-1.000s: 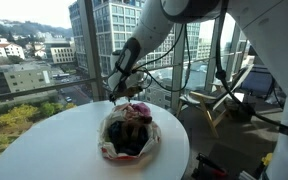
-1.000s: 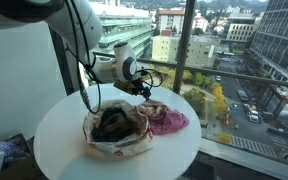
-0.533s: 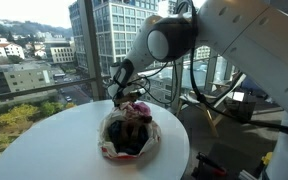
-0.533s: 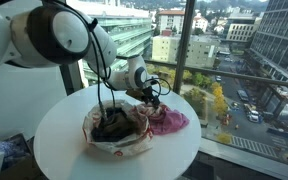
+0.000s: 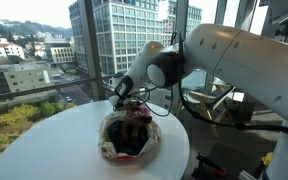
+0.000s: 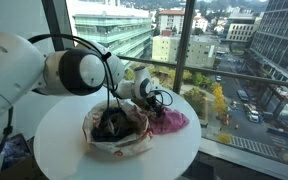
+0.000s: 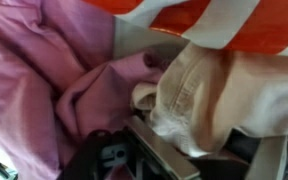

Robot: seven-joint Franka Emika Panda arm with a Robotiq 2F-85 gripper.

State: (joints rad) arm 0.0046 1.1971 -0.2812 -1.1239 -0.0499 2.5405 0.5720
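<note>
Wrist view shows pink cloth (image 7: 44,90) against cream cloth (image 7: 199,100); the gripper (image 6: 154,98) sits among them, jaws partly open; pinching both layers could tip the bag (image 6: 96,146).

We see a round white table (image 5: 44,140) beside floor-to-ceiling windows (image 5: 89,45), lit by daylight. Outside we look onto tall office buildings (image 6: 282,40) and a street (image 6: 246,100) below. What may be a wooden chair (image 5: 212,108) stands beyond.
</note>
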